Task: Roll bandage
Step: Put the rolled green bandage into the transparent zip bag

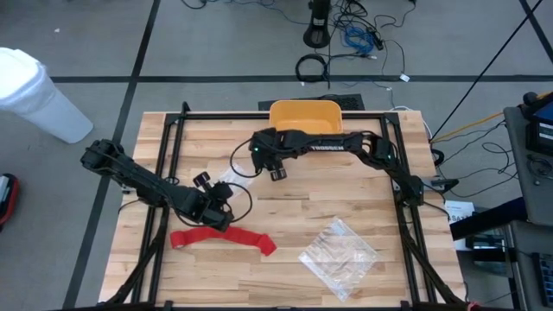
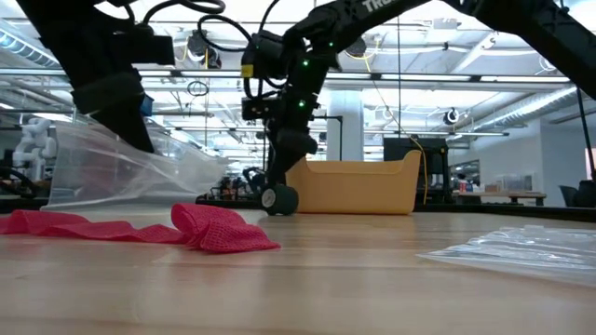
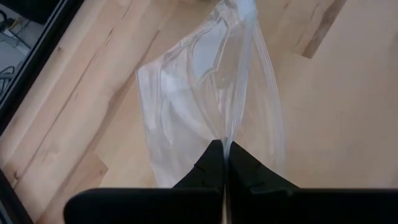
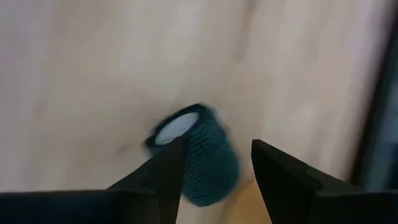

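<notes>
- Bandage (image 1: 223, 237), red and unrolled, lies flat on the wooden table (image 1: 346, 194) at the front left, one end folded over.
- Left gripper (image 3: 224, 163) is just behind the bandage, its jaws shut on a clear plastic bag (image 3: 205, 93).
- Right gripper (image 4: 214, 163) is near the yellow bin (image 1: 305, 115), jaws wide around a small dark roll (image 4: 202, 152).
- Another clear bag (image 1: 340, 253) lies at the front right.
</notes>
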### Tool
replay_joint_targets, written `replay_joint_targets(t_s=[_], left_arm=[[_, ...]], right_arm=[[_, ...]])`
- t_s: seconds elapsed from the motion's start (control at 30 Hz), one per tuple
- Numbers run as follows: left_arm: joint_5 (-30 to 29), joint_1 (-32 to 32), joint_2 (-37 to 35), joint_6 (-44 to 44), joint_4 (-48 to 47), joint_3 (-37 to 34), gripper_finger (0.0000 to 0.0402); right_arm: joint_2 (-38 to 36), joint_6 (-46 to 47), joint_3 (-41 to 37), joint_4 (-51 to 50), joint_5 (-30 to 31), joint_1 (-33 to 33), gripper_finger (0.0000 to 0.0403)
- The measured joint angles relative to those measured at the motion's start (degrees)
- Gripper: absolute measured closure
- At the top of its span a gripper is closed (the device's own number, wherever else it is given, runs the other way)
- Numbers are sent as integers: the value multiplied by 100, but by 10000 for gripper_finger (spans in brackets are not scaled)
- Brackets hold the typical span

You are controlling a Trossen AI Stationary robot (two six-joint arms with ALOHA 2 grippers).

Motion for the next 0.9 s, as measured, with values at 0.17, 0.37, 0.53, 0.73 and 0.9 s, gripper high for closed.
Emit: replay_joint_targets(t_s=[0.17,0.37,0.53,0.73,0.9], left_arm=[[-2,2,0,0,2,0,401],[-34,2,0,-6,46,0,401],[-37,-72,0,22,323,-2,401],[-44,-183,0,22,307,-4,402],[-95,-300,0,4,291,-9,402]], right_arm=[[-8,699,0,-1195,-1028,77,228],[-84,1166,-15,-2069,-963,719,230],[-322,1293,-13,-2223,-482,1083,230],[-711,1713,-15,-2630,-366,1302,231],[-910,2033,-585,-2480,367,1376,231]])
